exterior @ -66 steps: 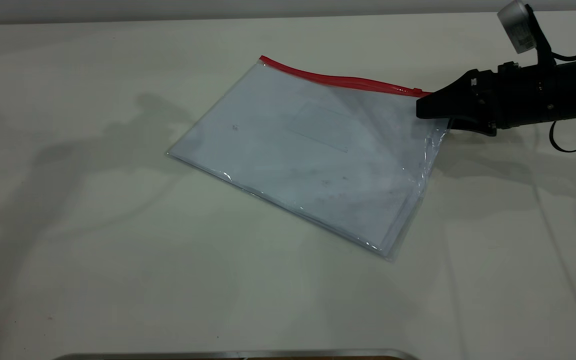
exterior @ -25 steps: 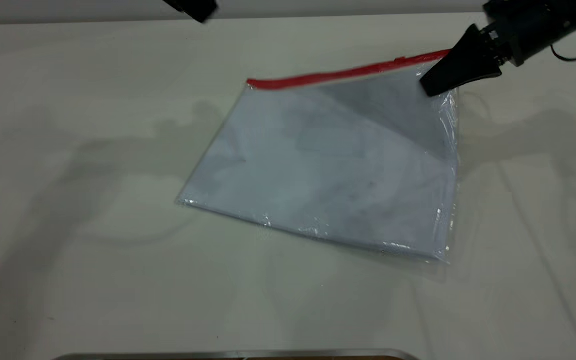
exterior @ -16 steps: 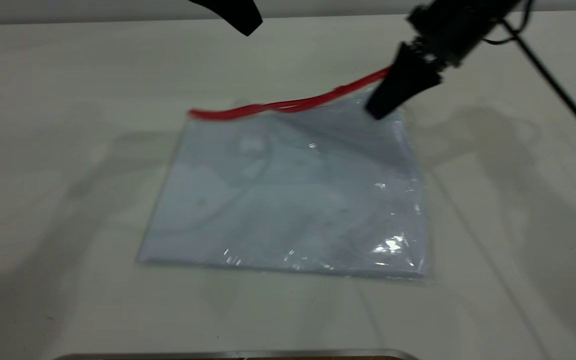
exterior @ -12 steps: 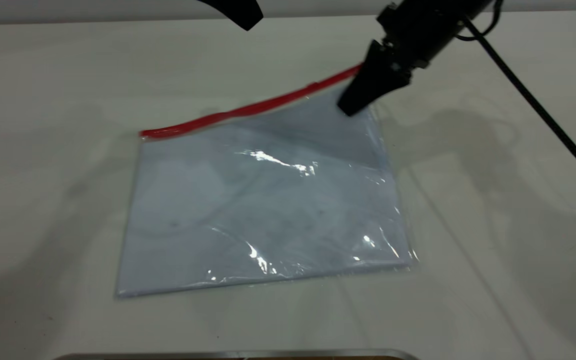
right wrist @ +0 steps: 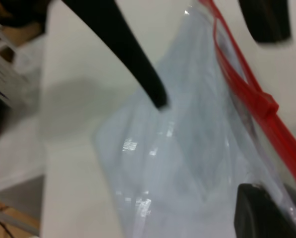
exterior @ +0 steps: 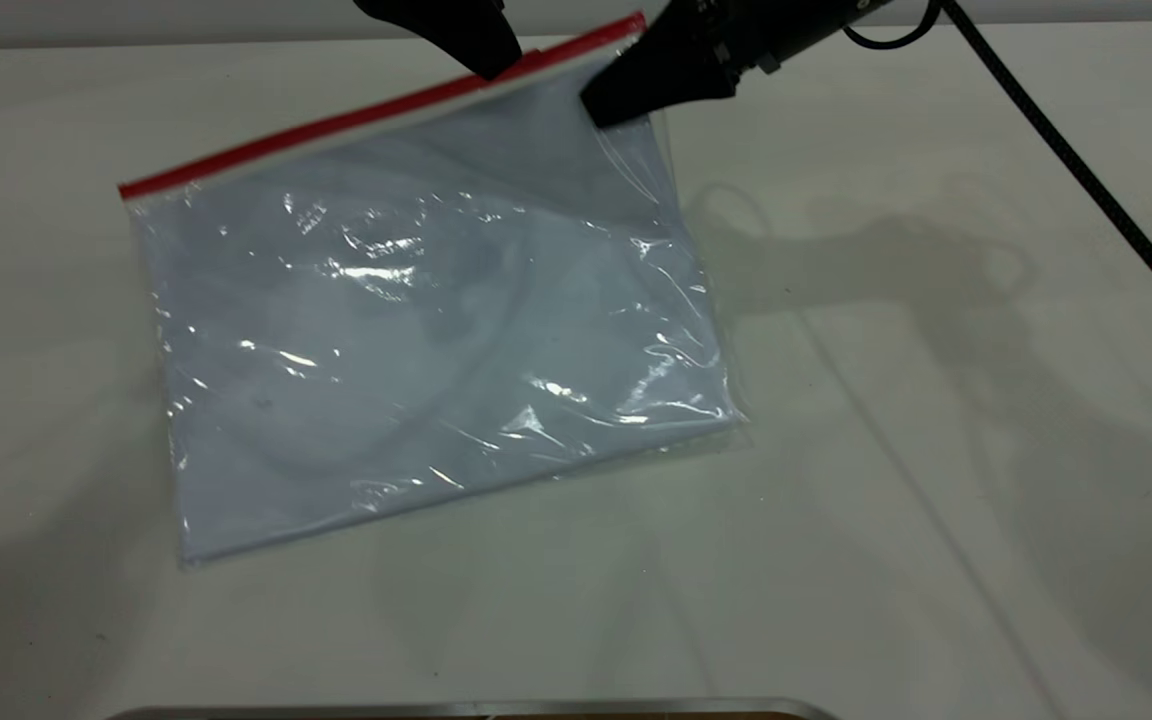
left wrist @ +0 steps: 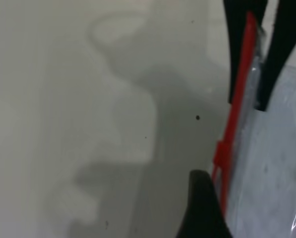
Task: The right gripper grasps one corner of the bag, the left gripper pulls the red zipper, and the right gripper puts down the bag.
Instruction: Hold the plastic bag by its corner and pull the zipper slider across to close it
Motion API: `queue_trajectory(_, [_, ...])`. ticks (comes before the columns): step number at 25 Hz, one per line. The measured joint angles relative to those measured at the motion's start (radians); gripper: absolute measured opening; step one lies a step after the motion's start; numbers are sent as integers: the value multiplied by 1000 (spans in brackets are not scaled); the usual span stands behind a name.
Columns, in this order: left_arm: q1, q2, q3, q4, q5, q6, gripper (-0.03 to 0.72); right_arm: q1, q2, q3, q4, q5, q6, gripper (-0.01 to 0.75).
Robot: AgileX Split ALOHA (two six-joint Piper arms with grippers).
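Observation:
The bag (exterior: 416, 330), a clear pouch with white sheets inside, hangs tilted from its far right corner, its near edge resting on the table. My right gripper (exterior: 604, 110) is shut on that corner just below the red zipper (exterior: 336, 125), which runs along the raised top edge. My left gripper (exterior: 489, 68) stands open at the zipper close to the right one. In the right wrist view its two fingers (right wrist: 148, 84) straddle the bag's top edge. In the left wrist view one finger (left wrist: 202, 208) sits beside the small red slider (left wrist: 219, 153).
The white table (exterior: 936, 500) spreads wide around the bag. A black cable (exterior: 1086, 170) slants across the far right. A metal edge (exterior: 476, 708) runs along the near side.
The right gripper has raised the bag's corner and carried it leftward, swinging the bag round. The left gripper has come in from the far side down to the red zipper.

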Motion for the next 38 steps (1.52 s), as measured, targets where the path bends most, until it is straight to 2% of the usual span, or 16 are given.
queue_trajectory(5, [0, 1, 0, 0, 0, 9, 570, 0, 0, 0, 8, 51, -15, 33])
queue_trajectory(22, [0, 33, 0, -118, 0, 95, 447, 0, 0, 0, 10, 55, -22, 33])
queue_trajectory(26, [0, 33, 0, -129, 1, 98, 391, 0, 0, 0, 10, 56, -22, 33])
queue_trajectory(33, [-1, 33, 0, -128, 2, 100, 249, 0, 0, 0, 10, 56, -22, 33])
queue_trajectory(38, [-2, 33, 0, -128, 1, 101, 196, 0, 0, 0, 10, 56, -22, 33])
